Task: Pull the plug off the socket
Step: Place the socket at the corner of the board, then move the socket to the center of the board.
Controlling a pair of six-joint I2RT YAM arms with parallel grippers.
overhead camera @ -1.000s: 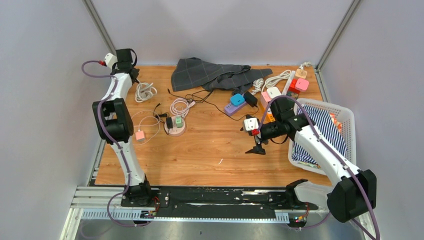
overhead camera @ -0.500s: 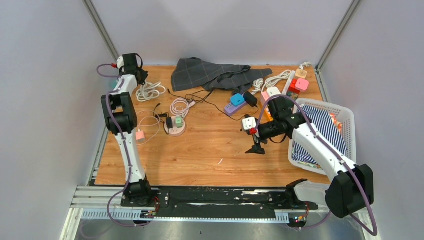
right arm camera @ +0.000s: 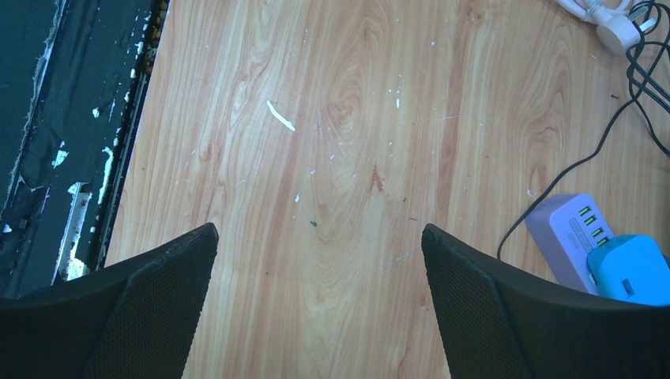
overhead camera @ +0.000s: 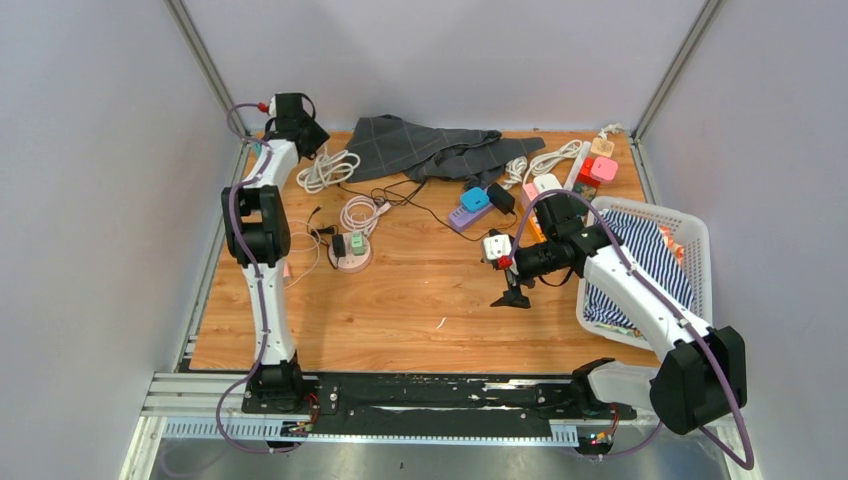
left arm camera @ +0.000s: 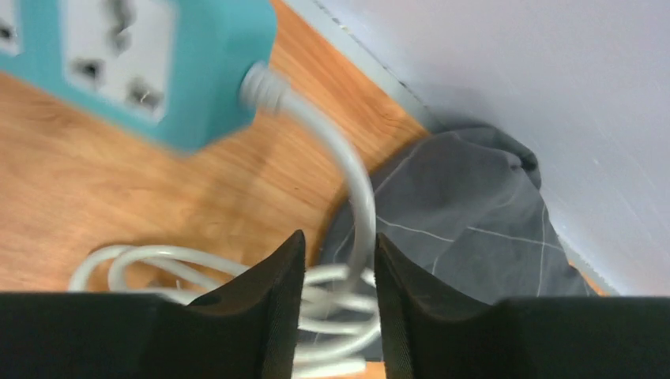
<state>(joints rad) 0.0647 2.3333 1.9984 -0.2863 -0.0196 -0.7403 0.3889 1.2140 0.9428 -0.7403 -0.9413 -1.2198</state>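
The left arm (overhead camera: 262, 215) stretches away from its near base to the far left corner. There the left gripper (left arm camera: 338, 245) tips downward, its jaws a narrow gap apart. The right arm (overhead camera: 640, 300) bends from the near right towards the middle. The right gripper (right arm camera: 316, 237) points down, its jaws spread wide.

Under your right gripper (right arm camera: 320, 230) the wooden tabletop (right arm camera: 316, 158) is bare, and you have open boards right down to the near edge. A purple power strip with a blue plug (right arm camera: 589, 249) and black cords (right arm camera: 632, 87) crowd one side, and the white plastic basket (overhead camera: 700, 235) walls off the right. Your left gripper (left arm camera: 338, 241) is hemmed in. A teal socket block (left arm camera: 134, 63) sits beside it, a coiled white cable (left arm camera: 351, 181) crosses its finger gap, a grey checked cloth (left arm camera: 466, 213) lies just beyond, and the grey wall (left arm camera: 513, 63) is close.
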